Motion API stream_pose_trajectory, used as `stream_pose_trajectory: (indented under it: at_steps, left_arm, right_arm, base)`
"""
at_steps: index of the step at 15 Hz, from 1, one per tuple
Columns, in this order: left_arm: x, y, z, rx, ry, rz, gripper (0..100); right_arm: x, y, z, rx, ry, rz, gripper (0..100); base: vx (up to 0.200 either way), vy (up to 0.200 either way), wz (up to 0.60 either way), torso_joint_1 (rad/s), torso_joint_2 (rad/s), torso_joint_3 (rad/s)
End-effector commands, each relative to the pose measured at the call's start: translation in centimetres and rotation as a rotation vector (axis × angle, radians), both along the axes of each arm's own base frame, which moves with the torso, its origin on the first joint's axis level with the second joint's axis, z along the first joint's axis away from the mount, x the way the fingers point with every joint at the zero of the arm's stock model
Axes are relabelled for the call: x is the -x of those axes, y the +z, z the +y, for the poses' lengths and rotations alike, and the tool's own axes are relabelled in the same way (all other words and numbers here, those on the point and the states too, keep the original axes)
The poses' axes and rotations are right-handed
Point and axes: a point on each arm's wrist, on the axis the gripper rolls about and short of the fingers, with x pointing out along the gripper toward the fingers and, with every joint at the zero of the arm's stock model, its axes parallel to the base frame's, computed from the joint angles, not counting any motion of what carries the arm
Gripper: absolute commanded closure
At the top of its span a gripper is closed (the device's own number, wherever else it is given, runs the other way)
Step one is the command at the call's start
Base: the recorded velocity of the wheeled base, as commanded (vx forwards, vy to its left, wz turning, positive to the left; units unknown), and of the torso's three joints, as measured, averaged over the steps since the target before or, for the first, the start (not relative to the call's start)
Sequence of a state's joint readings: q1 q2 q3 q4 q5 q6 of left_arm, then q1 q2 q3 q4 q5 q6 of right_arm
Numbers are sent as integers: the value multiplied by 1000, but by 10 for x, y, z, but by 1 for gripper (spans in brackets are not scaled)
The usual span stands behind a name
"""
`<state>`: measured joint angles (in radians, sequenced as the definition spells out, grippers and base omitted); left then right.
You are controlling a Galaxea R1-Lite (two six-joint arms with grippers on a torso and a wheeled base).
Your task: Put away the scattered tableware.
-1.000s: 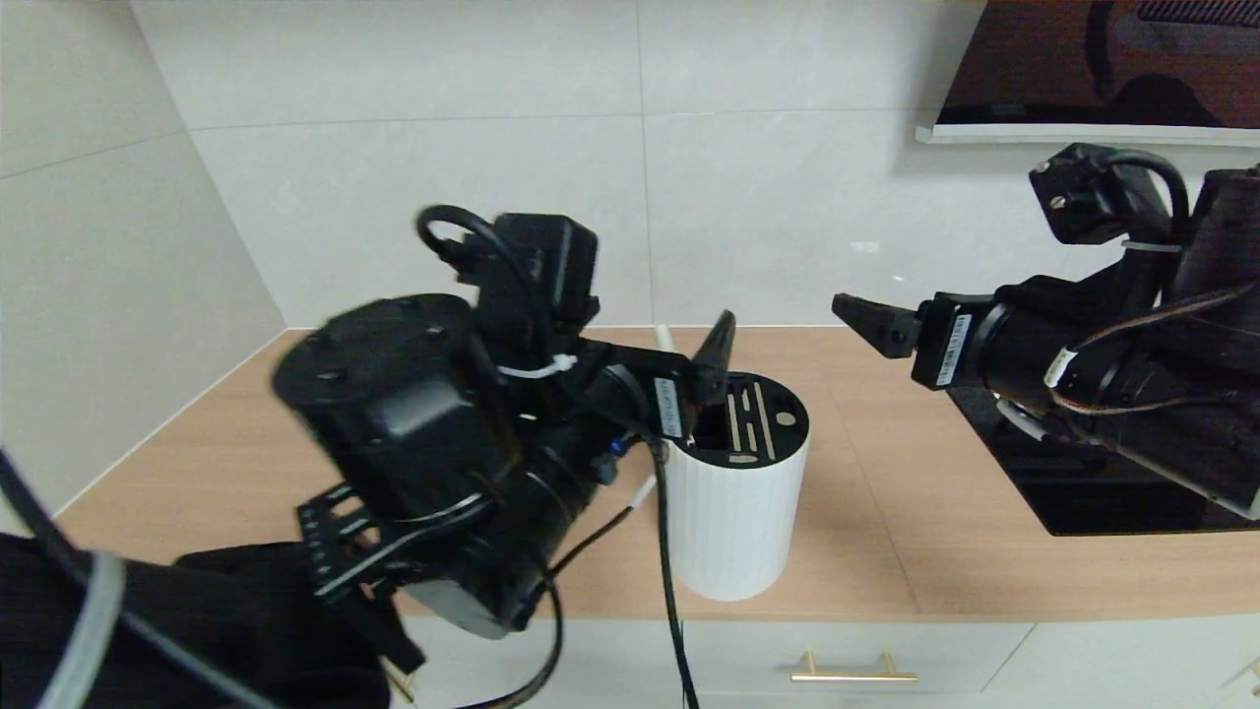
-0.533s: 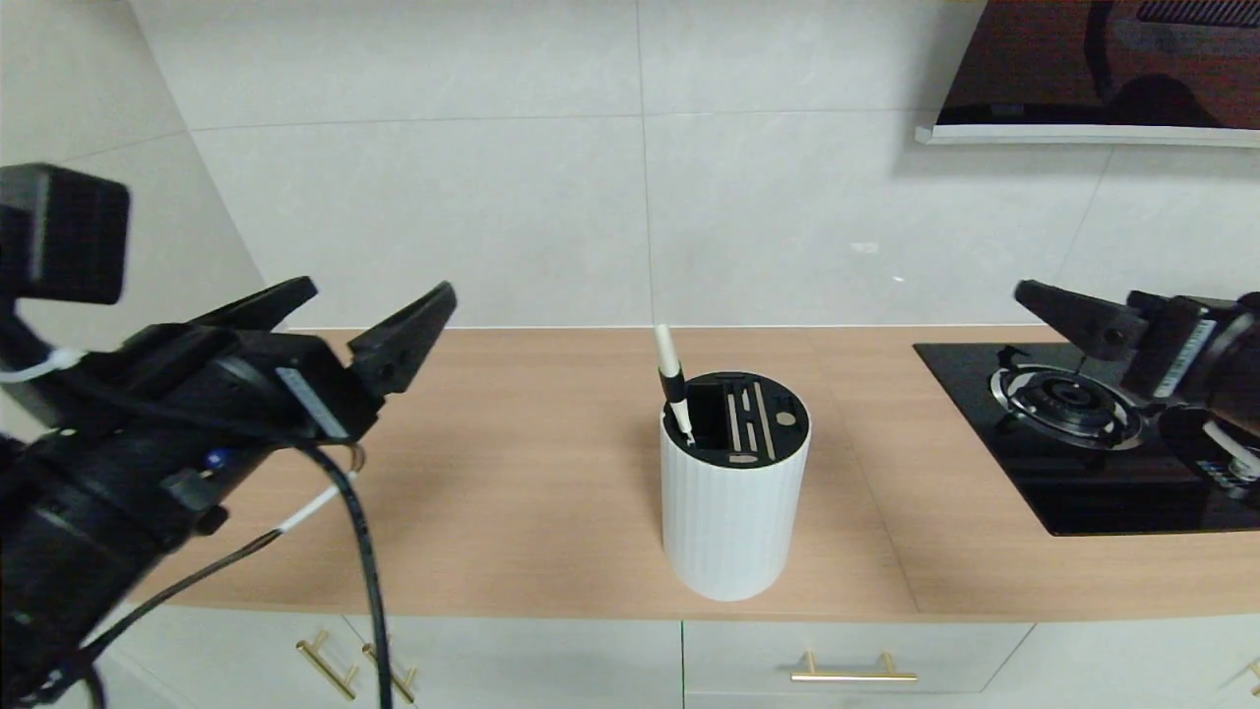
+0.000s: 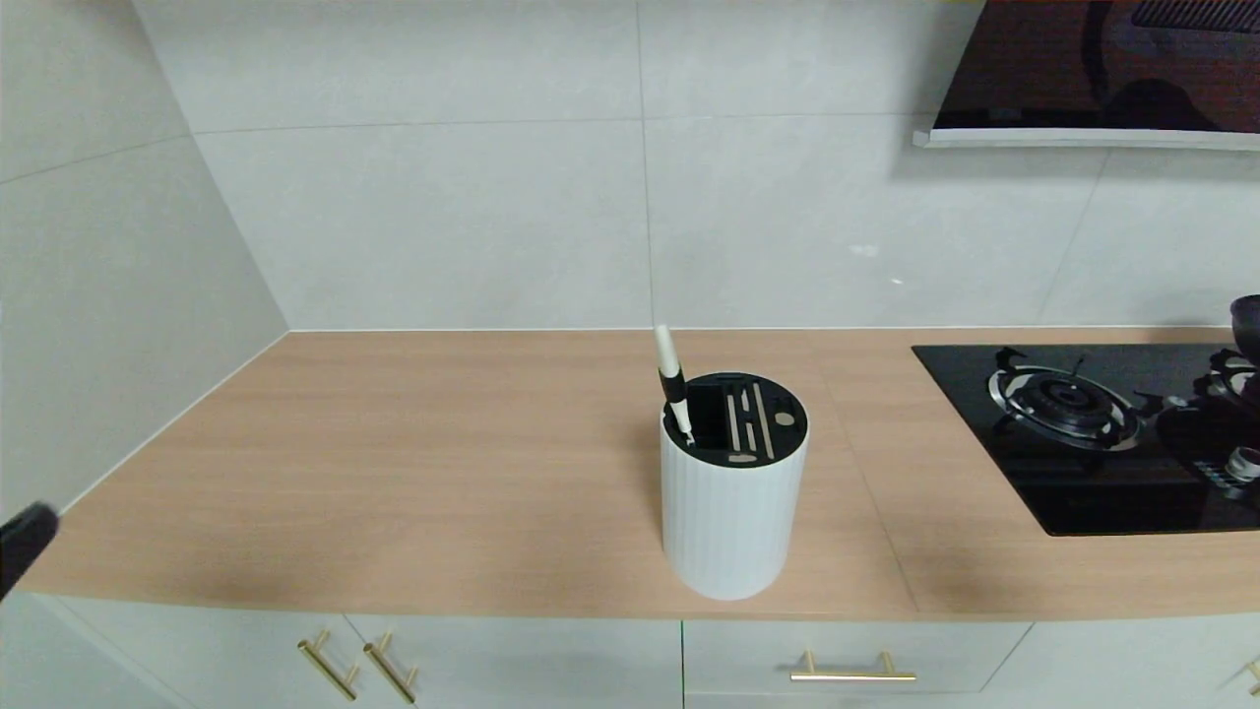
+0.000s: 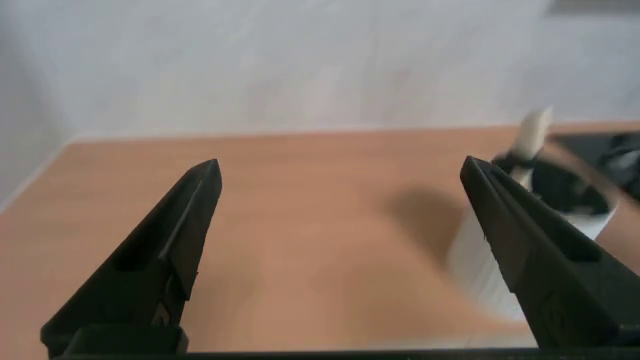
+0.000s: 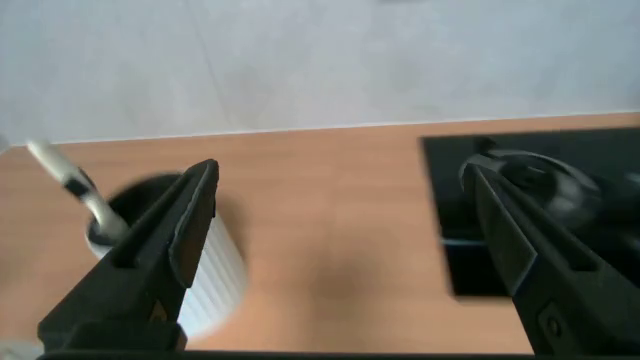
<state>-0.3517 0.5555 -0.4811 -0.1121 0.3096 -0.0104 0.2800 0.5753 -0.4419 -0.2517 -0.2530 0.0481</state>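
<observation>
The counter (image 3: 443,463) is a long pale wood top running along a grey tiled wall (image 3: 443,217). White drawers with gold handles (image 3: 851,675) sit under its front edge. A dark hood (image 3: 1083,69) hangs at the upper right. Below it a black glass hob (image 3: 1073,492) is set into the counter on the right, with a round burner on it.

The holder (image 3: 728,522) stands upright near the counter's front edge, about midway along it and well apart from the hob. It is a white ribbed cylinder with a flat black top. That top has one square well on its left part and several narrow slots beside it.

The left gripper (image 4: 340,170) is held level above the counter, well to the left of the holder. It points along the wood toward the wall, its two black fingers spread wide with nothing between them. A dark sliver of that arm (image 3: 25,542) shows at the left edge of the head view.

The right gripper (image 5: 338,170) hangs level too, facing the wall. Its fingers are wide apart and bare, with the holder off to one side of them and the hob to the other.

The spoon (image 3: 672,379) stands in the holder at the left edge of the square well. Only its slim handle rises out, tilted left. The handle is cream at the tip, with a black band below, then white.
</observation>
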Motion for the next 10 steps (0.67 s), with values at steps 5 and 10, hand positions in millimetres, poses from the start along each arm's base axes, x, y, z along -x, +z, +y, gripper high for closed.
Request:
stream_pose_trajectory:
  at_steps: [5,10]
  left_arm:
    - [90,-22,19,41,196,-229,0]
    - [93,-48,11,10,316,-225,0]
  right_arm:
    - [79,-27,-14,57,-195,-182,0]
    - [91,-61,-9,70,-278,-155,0]
  base:
    - [0,0,0,0,0,0]
    - [0,0,0,0,0,0]
